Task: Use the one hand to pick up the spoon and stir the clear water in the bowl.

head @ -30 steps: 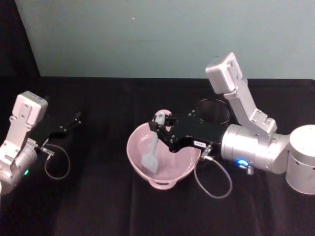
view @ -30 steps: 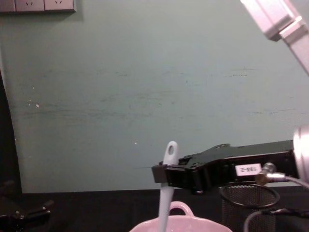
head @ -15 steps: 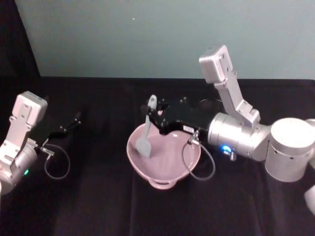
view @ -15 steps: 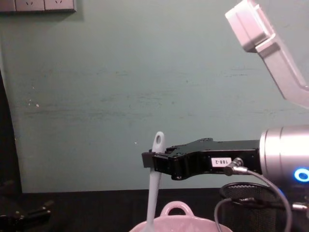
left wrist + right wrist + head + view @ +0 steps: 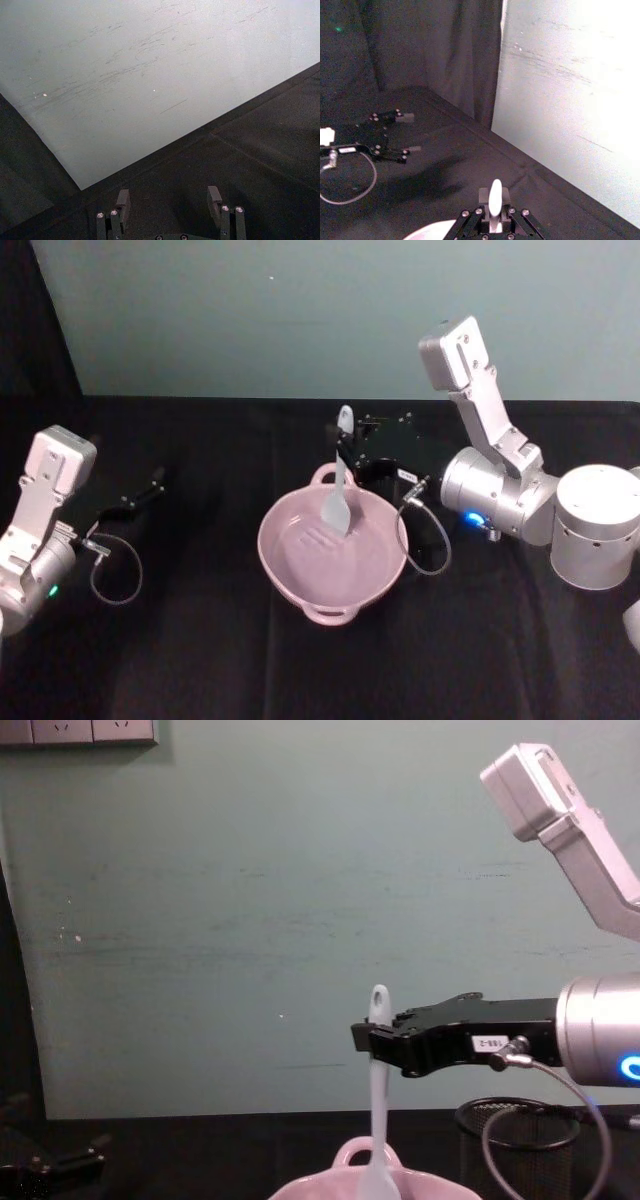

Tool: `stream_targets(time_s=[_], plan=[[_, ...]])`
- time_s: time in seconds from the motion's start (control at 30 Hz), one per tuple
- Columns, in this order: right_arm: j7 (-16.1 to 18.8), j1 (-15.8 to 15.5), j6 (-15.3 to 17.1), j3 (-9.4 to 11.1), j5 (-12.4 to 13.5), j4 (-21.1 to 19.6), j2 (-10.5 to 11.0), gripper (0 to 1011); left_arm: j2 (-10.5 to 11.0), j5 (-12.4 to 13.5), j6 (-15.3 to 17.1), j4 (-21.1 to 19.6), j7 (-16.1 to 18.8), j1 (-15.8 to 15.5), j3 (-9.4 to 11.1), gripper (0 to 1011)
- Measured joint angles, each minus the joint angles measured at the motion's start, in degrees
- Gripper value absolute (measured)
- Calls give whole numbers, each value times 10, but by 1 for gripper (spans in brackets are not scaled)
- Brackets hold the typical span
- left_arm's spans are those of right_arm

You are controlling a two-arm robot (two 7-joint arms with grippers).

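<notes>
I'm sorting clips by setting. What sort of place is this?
Likely a robot test lab: a black-draped table, a bare green wall with sockets, and the right hand holding a spoon at a pink bowl.

White spoon (image 5: 337,504), pale pink bowl (image 5: 298,565), black right tool (image 5: 346,454), teal wall (image 5: 250,320).

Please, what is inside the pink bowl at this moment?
The flat head of the spoon hangs inside the bowl, near its far rim, held by the right gripper. Faint streaks on the bottom may be water. The head hides the spot under it, so contact cannot be judged.
</notes>
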Motion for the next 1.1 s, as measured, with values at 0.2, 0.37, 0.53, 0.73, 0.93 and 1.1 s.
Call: stream_targets(time_s=[0.2, 0.37, 0.53, 0.73, 0.93, 1.1], plan=[[2, -9, 22, 6, -11, -25, 16, 121, 0, 0, 0, 0, 0, 0, 0, 1011], [14, -30, 47, 13, -13, -70, 39, 121, 0, 0, 0, 0, 0, 0, 0, 1011], [26, -55, 65, 23, -5, -114, 60, 120, 0, 0, 0, 0, 0, 0, 0, 1011], [41, -81, 83, 29, 21, -163, 79, 120, 0, 0, 0, 0, 0, 0, 0, 1011], [48, -85, 88, 21, 39, -179, 84, 121, 0, 0, 0, 0, 0, 0, 0, 1011], [50, -74, 90, 9, 50, -171, 76, 121, 0, 0, 0, 0, 0, 0, 0, 1011]])
